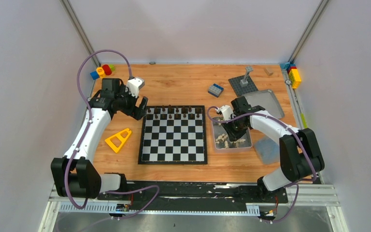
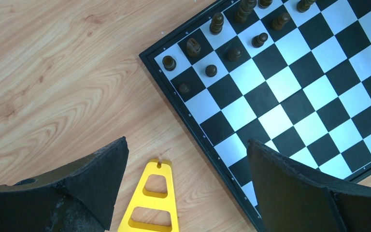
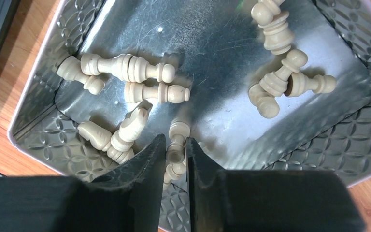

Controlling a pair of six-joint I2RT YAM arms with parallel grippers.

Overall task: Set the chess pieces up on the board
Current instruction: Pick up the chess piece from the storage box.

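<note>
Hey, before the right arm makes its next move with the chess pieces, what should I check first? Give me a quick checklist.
1. The right gripper is shut on a pale piece inside the tin: ok.
2. Only that one piece is caught: cannot tell, others lie close against it.
3. The near rows of the board are free for pale pieces: ok.
4. The dark pieces stand upright on the far rows: ok.
5. The left gripper is open, holds nothing and sits by the board's left edge, away from the right arm's path: ok.
</note>
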